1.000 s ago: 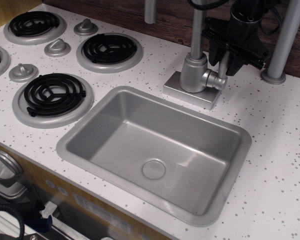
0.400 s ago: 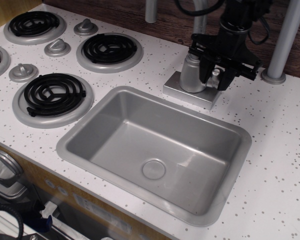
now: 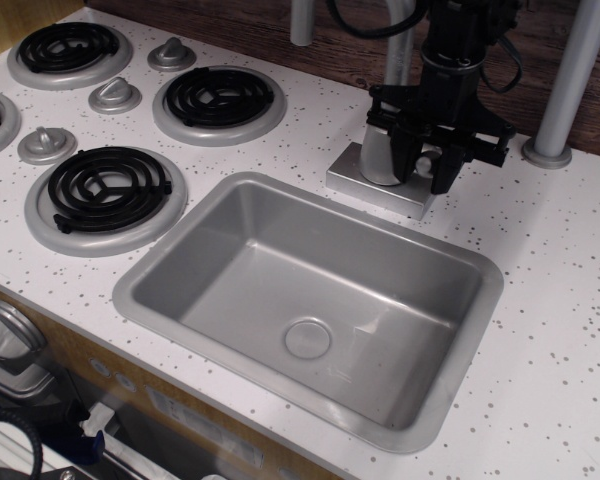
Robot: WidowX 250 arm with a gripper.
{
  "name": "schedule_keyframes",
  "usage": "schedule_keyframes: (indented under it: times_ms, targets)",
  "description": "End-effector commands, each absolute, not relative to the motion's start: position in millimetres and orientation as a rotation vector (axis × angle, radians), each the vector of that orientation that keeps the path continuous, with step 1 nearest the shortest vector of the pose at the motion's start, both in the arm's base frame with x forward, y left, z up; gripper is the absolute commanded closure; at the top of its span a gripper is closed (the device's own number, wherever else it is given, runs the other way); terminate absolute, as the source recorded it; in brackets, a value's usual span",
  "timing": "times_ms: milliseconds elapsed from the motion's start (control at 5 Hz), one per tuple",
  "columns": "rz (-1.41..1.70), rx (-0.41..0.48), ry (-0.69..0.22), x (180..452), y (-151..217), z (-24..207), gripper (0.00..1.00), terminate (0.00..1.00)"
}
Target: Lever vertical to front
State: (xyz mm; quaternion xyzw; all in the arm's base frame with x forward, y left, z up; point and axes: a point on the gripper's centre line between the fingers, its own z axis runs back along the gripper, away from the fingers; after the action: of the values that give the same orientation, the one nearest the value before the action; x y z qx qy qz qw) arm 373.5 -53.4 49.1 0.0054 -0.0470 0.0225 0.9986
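Lowered and shifted left since a second ago, the black robot hand [image 3: 432, 160] now hangs directly over the round knuckle on the silver faucet body [image 3: 380, 150], where earlier it stood up and to the right beside the joint. Its dark fingers [image 3: 450, 165] straddle the knuckle at a narrow spread; whether they actually press on anything cannot be told. Of the short silver-grey lever [image 3: 427, 160], only a pale glint shows between the fingers, at the right side of the faucet body, and its angle is hidden.

Open room lies in front: the faucet's square silver base plate [image 3: 378, 188] sits just behind the rear rim of the grey rectangular sink basin [image 3: 280, 260], which drops away below the hand. Behind, the dark wood-grain back wall [image 3: 330, 40] closes in. A thin upright spout pipe [image 3: 398, 45] rises at the hand's left, and a thick grey pole [image 3: 572, 80] stands near on the right, its foot on the white speckled counter [image 3: 560, 260]. Black coil burners [image 3: 218, 97] and grey knobs [image 3: 114, 95] sit well apart to the left.
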Motion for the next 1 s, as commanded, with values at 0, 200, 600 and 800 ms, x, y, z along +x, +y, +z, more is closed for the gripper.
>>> schedule_keyframes:
  times_ms: [0,200,600,800]
  targets:
    - [0.06,-0.024,-0.117,373.3,-44.3,44.9,1.0,0.0]
    - [0.06,-0.034,-0.136,373.4,-44.8,39.7,1.0,0.0]
    - [0.062,0.034,-0.131,364.9,-46.1,58.3,0.0,0.0]
    - [0.074,0.094,-0.11,360.2,-48.4,76.8,0.0,0.0]
